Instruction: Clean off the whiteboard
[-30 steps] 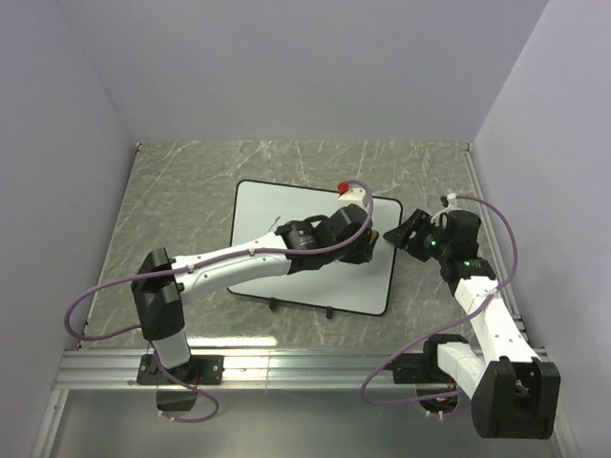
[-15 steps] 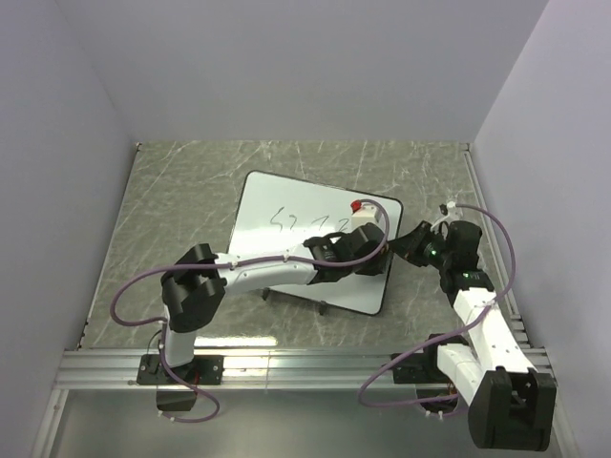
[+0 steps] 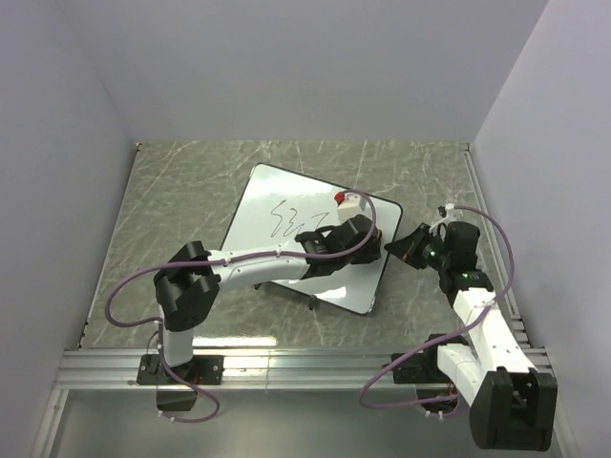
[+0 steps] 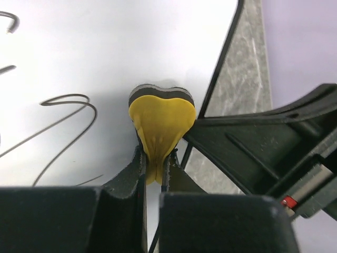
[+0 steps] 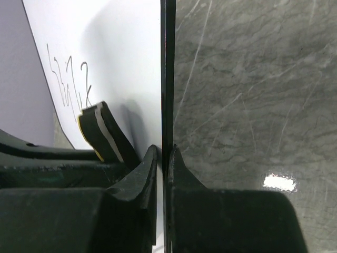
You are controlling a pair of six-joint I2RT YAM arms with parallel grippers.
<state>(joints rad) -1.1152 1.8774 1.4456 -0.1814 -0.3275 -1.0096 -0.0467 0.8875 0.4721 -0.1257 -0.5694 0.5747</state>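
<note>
1. A grey marbled table [image 3: 172, 191] is filling the floor of a bare booth, with pale lilac walls [image 3: 286, 67] closing it in on three sides.
2. The whiteboard [image 3: 263, 205] is lying near the middle of the table, turned askew, with its far right corner pointing toward the right arm.
3. The right gripper [image 5: 164, 153] is pinching the board's black rim [image 5: 167, 63] on the right edge, its jaws closed tight on it. This is probably to stop the board sliding under the wiping strokes.
4. The left gripper [image 4: 155, 158] is clamping a yellow sponge [image 4: 160, 118] so hard that it is bulging out in front of the jaws. The sponge's dark face is pressing on the white surface just inside the right edge.
5. Dark scribbles [image 3: 288, 221] are showing further left on the board, apart from the sponge, so the erasing looks unfinished. The next strokes likely need to travel leftward across them.
6. No bin, tray or other container is appearing in any view.
</note>
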